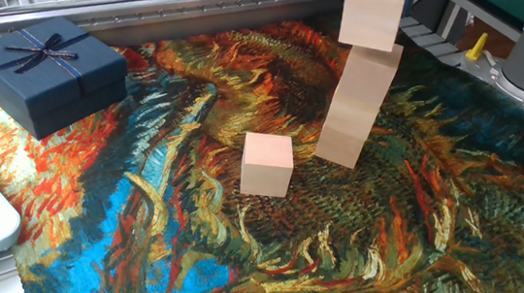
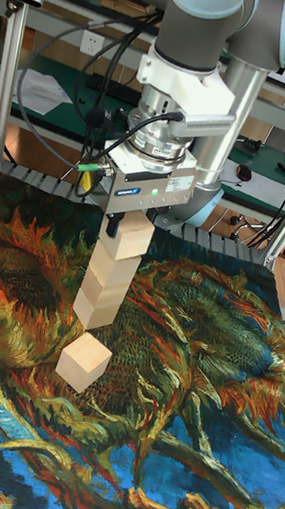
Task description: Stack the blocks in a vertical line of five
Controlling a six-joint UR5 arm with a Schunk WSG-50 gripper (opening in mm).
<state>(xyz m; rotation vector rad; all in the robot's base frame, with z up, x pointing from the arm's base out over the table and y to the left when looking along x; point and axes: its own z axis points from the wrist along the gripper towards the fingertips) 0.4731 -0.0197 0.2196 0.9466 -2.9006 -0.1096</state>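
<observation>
Hand (image 2: 134,223) grasping the top block (image 1: 370,16) over the stack (image 1: 355,103). Square its edges, lower gently, then let go. Loose block (image 1: 268,165) waits.

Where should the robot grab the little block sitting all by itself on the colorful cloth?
Probably from straight above, pinching two opposite side faces of the lone block. It sits flat with its sides free. The stack is close behind on one side, so closing across the other pair of faces looks safer.

fixed view near, oblique; tall view roughly same side, farther; both share blocks (image 1: 355,98)
</observation>
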